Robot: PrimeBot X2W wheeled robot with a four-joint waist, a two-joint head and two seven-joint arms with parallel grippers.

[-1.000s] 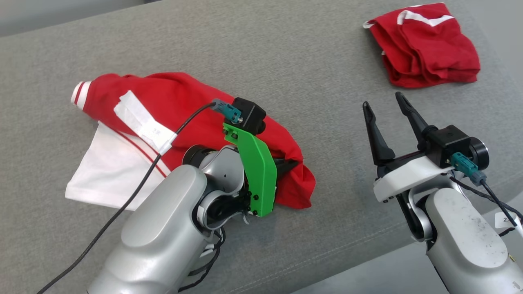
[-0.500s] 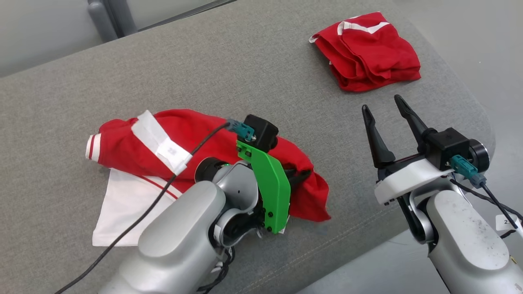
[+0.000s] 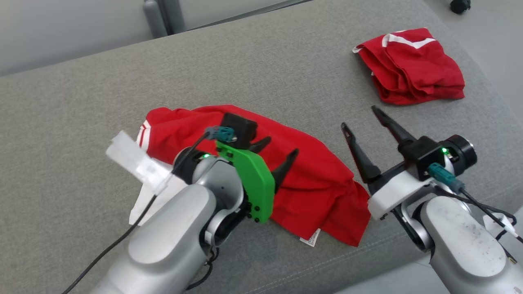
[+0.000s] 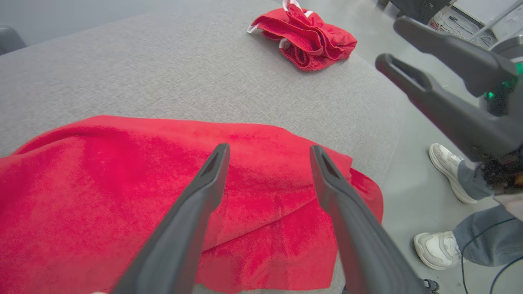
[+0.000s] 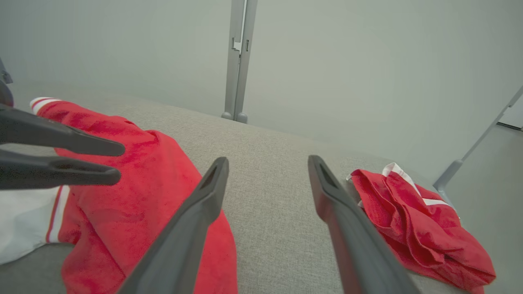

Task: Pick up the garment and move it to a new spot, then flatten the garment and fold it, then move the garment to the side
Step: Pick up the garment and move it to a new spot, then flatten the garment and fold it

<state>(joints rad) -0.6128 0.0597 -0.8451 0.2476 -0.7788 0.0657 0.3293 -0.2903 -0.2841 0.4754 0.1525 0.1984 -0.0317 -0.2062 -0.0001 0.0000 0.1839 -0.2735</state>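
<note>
The red garment (image 3: 318,183) is lying rumpled near the front edge of the grey upholstered surface (image 3: 261,65), with a white part showing at its left end. The left claw (image 3: 280,149) is hovering just over it, fingers apart, gripping nothing. The right claw (image 3: 361,118) is hanging beside its right edge, also spread wide. A second red bundle (image 3: 410,65) is sitting well apart, far right.

The left end effector (image 3: 281,145) has let go of the garment (image 3: 322,192). Its fingers, earlier pinched shut in the red cloth, now stand apart above it. The cloth lies spread wider beneath them, reaching nearer the right end effector (image 3: 359,116).
</note>
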